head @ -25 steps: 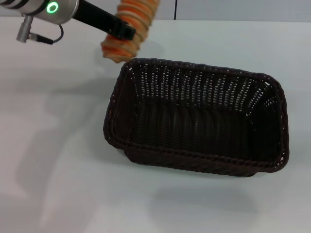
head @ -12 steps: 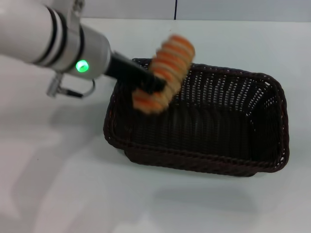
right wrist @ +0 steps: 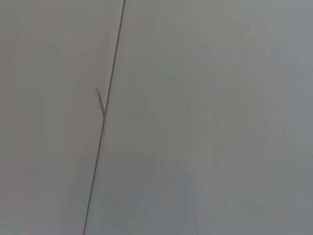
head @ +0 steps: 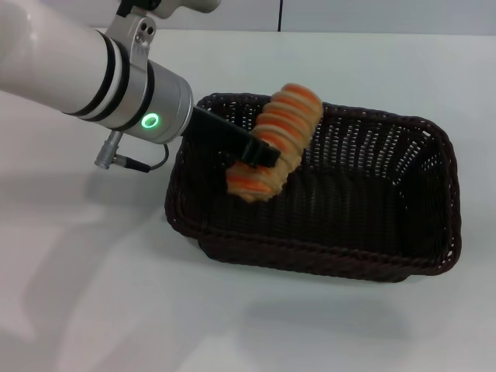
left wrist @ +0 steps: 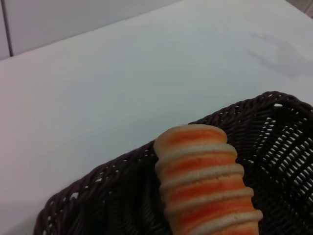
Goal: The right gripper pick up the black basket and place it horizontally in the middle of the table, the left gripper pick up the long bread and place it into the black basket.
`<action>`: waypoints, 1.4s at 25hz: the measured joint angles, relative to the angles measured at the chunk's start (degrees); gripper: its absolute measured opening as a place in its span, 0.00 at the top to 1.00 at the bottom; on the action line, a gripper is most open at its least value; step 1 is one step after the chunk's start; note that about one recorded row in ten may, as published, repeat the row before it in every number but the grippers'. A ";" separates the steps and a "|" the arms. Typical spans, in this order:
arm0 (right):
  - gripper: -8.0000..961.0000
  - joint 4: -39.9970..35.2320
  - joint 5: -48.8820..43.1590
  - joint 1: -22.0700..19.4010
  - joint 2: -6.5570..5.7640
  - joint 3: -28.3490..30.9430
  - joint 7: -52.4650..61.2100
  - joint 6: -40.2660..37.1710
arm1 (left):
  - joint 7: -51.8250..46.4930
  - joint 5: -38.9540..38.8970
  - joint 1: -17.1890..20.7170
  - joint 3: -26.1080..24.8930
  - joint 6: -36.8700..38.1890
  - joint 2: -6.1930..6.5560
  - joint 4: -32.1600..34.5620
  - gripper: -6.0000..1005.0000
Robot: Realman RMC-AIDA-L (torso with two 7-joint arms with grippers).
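Note:
The black basket [head: 325,194] lies lengthwise across the middle of the white table [head: 93,294]. My left gripper [head: 260,153] is shut on the long bread [head: 277,139], an orange-brown loaf with cream stripes, and holds it tilted above the basket's left half. In the left wrist view the bread [left wrist: 205,183] hangs over the basket's woven rim [left wrist: 122,171]. The right gripper is out of view; its wrist view shows only a plain grey surface with a thin dark seam [right wrist: 105,117].
The silver-grey left arm with the green ring light [head: 149,121] reaches in from the upper left over the table. A wall runs along the table's far edge [head: 349,15].
My left gripper has carried the bread from beyond the basket's far left corner to over the basket's inside and lowered it a little. The basket has not moved.

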 joint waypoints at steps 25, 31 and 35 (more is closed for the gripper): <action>0.34 1.08 0.74 -0.37 -0.09 -0.12 -1.28 -1.02 | 5.78 1.33 13.46 -11.03 -7.95 0.13 24.84 0.22; 0.34 -4.69 9.30 -0.32 -0.24 -0.23 -13.85 -3.22 | 8.45 -7.25 31.96 -14.86 -25.80 0.26 31.01 0.23; 0.34 -5.81 10.99 -0.39 -0.01 -1.02 -16.03 -4.25 | 14.89 -16.02 41.13 -16.43 -34.32 0.04 30.73 0.23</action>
